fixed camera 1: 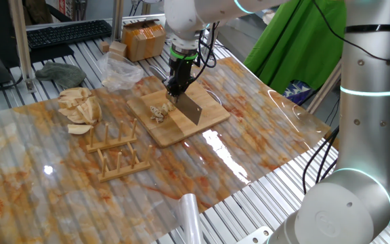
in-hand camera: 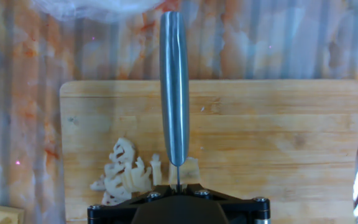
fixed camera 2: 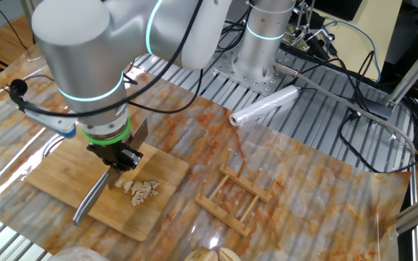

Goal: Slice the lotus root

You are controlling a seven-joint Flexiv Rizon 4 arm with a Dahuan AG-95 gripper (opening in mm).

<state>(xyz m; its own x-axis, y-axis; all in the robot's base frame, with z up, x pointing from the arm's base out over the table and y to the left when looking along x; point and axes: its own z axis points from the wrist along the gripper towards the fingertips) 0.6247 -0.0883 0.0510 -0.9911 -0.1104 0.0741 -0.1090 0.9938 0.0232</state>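
- Hand view looks straight down the cleaver (in-hand camera: 174, 87): its steel handle and spine run as one line across the cutting board (in-hand camera: 278, 137), and the edge points down into the wood.
- The end effector (fixed camera 1: 179, 87) is closed tight on the cleaver and points straight down at the board. This vertical hold puts the blade upright, which I think is right for a clean pressing cut.
- The lotus root (in-hand camera: 132, 174) lies on the board as a little heap of pale thin slices, some with holes, just left of the blade in the hand view. One small uncut piece (in-hand camera: 191, 171) sits right beside the blade on the other side, so I judge that the cutting is almost finished.
- From the other fixed view, the slices (fixed camera 2: 140, 188) lie near the right end of the board, just beside the closed fingers (fixed camera 2: 125, 158).
- The board rests on the tabletop (fixed camera 1: 263, 142), which has a shiny transparent cover; probably this protects the surface from juice.
- To the left in one fixed view, a bigger pile of beige wedges (fixed camera 1: 78, 108) lies well apart from the board, and one wooden rack stands nearer. A clear plastic bag (fixed camera 1: 120, 71) lies beyond the board.
- Whether the blade already touches the last piece, I cannot tell.
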